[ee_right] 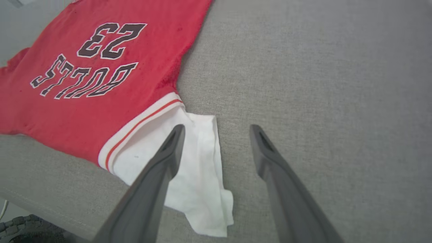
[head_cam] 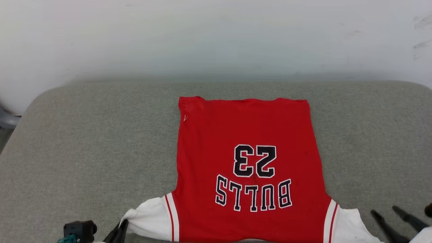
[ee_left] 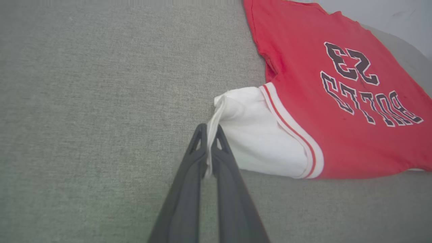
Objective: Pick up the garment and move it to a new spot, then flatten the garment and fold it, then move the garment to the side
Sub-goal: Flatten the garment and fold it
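The garment (head_cam: 246, 135) lies spread flat on the grey cushion, red with "BULLS" and 23 upside down toward me, white sleeves at both near corners. My left gripper (ee_left: 210, 130) is shut on the edge of the left white sleeve (ee_left: 256, 135), a strip of cloth pinched between its fingers; in the head view it sits at the lower left (head_cam: 121, 226). My right gripper (ee_right: 217, 130) is open, one finger over the right white sleeve (ee_right: 199, 158), the other over bare cushion; in the head view it sits at the lower right (head_cam: 386, 212).
The grey fabric cushion (head_cam: 84, 141) extends wide on both sides of the garment, with a pale wall (head_cam: 216, 37) behind it. The cushion's near edge (ee_right: 44, 206) drops off close below the sleeves.
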{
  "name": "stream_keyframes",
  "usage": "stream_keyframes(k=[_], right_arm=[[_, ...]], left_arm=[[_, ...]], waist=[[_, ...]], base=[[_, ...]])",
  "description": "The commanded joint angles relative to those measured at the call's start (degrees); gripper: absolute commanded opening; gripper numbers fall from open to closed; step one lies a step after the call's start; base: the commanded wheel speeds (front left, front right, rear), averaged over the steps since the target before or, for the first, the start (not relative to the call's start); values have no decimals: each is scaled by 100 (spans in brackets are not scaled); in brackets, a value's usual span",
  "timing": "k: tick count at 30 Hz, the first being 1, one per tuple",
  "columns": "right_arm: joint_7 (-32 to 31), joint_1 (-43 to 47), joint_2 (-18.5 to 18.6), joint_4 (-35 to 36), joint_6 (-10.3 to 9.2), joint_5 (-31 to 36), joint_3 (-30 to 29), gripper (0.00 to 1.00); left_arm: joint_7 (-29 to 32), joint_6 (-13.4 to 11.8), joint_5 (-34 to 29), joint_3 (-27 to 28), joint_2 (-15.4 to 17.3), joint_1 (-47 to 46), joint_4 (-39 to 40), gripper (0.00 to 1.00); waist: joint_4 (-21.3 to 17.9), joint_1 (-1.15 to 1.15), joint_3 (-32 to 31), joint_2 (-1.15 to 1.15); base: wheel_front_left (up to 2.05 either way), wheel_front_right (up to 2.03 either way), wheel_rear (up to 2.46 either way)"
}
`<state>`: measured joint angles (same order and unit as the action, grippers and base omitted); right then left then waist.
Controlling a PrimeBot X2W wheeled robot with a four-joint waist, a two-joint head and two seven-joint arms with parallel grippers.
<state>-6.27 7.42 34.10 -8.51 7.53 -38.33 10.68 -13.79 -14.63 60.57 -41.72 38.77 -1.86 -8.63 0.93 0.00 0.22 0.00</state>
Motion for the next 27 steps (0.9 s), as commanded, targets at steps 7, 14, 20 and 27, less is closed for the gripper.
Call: stream_keyframes(k=[7, 14, 20, 27], right_arm=[[-229, -932, 89, 667, -8, 326, -722, 100], [-883, -2643, 167, 682, -7, 394, -824, 100], [-2057, -4031, 597, 257, -7, 362, -228, 100], [-3817, -5380, 824, -414, -8, -54, 586, 100]], left_arm=[[-52, -164, -300, 46, -78, -415, 233, 0], [-35, -295, -689, -49, -240, -974, 529, 0], [-67, -301, -941, -82, -450, -1408, 653, 0], [-101, -216, -1182, -137, -717, -1807, 627, 0]], waist=[[208, 0, 452, 0], [554, 0, 1150, 0], [837, 0, 1720, 0], [1088, 0, 2302, 0]], base=[[0, 0, 0], [0, 0, 0], [0, 0, 0], [0, 0, 0]])
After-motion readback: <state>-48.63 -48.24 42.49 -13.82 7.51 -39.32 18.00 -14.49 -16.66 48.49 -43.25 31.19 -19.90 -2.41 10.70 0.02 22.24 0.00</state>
